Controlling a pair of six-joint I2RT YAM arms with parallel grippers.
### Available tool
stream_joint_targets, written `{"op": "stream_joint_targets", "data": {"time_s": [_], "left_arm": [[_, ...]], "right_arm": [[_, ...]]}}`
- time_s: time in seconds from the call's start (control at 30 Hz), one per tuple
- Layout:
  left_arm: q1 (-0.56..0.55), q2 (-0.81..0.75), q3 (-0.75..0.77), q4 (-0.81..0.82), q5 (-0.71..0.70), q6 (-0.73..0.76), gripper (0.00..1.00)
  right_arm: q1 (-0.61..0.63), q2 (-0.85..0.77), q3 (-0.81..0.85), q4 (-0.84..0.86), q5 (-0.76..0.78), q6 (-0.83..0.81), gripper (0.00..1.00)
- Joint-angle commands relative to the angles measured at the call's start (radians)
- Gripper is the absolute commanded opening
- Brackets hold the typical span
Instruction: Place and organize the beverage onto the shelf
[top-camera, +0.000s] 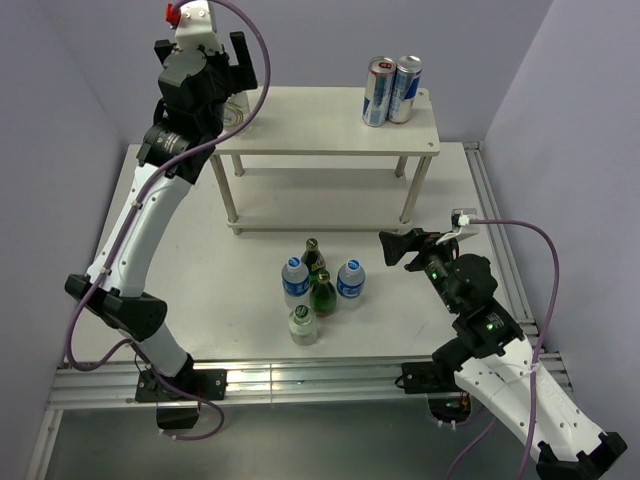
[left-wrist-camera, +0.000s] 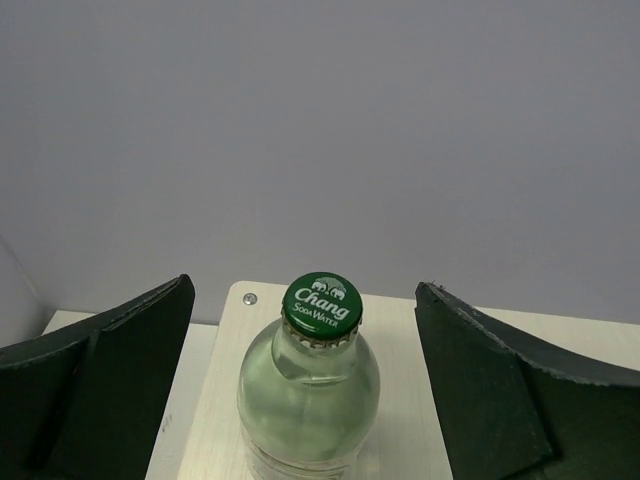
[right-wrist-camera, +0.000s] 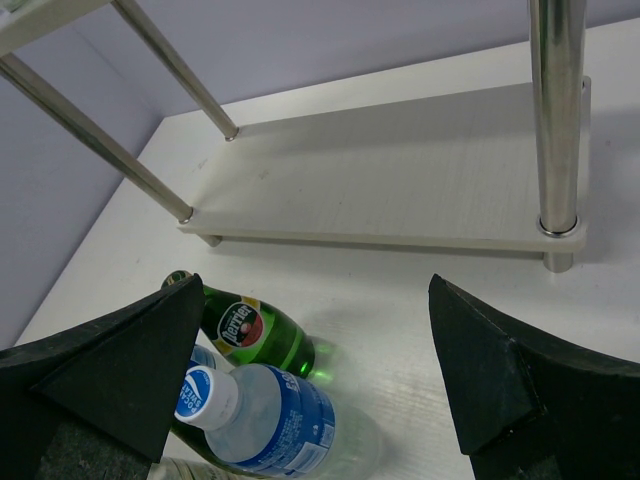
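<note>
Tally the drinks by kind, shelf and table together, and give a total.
Cans: 2
Blue-label water bottles: 2
Green glass bottles: 2
Clear soda bottles: 2
Total: 8

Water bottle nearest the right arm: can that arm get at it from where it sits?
Probably yes. The right hand is open, raised and just beside the bottle, with only bare table between.
</note>
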Motion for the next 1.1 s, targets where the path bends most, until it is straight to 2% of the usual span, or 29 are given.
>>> {"op": "stream_joint_targets", "data": {"time_s": [0.0, 0.13, 0.27, 0.37, 0.43, 0.47, 0.5, 0.63, 0.7, 0.8, 0.87, 0.97, 1.07], "left_arm": [[-0.01, -0.089, -0.001, 0.023, -0.009, -0.01, 0.99], [-0.07, -0.216, -0.099, 0.028, -0.061, -0.001, 0.99], [-0.18, -0.356, -0.222, 0.035, -0.139, 0.008, 0.99], [-0.254, -0.452, -0.291, -0.046, -0.188, -0.055, 0.99], [-0.288, -0.555, -0.427, -0.074, -0.196, -0.114, 0.99], [-0.346, -0.647, -0.502, -0.04, -0.223, -0.133, 0.99], [-0.377, -0.692, -0.663, -0.023, -0.243, -0.153, 0.99], [-0.516, -0.842, -0.984, -0.005, -0.263, -0.333, 0.95], [-0.637, -0.917, -1.156, 0.084, -0.285, -0.365, 0.95], [-0.843, -0.948, -1.298, 0.138, -0.424, -0.409, 0.96], [-0.971, -0.927, -1.322, 0.115, -0.513, -0.463, 0.96], [-1.084, -0.89, -1.355, 0.068, -0.591, -0.544, 0.97], [-1.139, -0.861, -1.372, -0.02, -0.619, -0.67, 0.97]], "right_arm": [[0.005, -0.004, -0.009, 0.022, 0.008, 0.005, 1.0], [0.005, -0.004, -0.007, 0.024, 0.004, 0.005, 1.0], [0.005, -0.001, -0.007, 0.025, 0.001, 0.005, 1.0], [0.005, 0.002, -0.007, 0.025, 0.001, 0.005, 1.0], [0.005, 0.002, -0.006, 0.025, 0.003, 0.003, 1.0], [0.005, 0.002, -0.006, 0.024, 0.007, 0.005, 1.0], [0.005, 0.001, -0.007, 0.025, 0.006, 0.006, 1.0], [0.007, 0.008, -0.004, 0.028, 0.0, 0.002, 1.0], [0.005, 0.013, 0.0, 0.024, 0.004, 0.0, 1.0], [0.007, 0.01, -0.003, 0.024, 0.009, 0.002, 1.0], [0.005, 0.008, -0.003, 0.022, 0.009, 0.002, 1.0], [0.005, 0.01, -0.003, 0.022, 0.008, 0.002, 1.0], [0.005, 0.01, -0.004, 0.021, 0.009, 0.005, 1.0]]}}
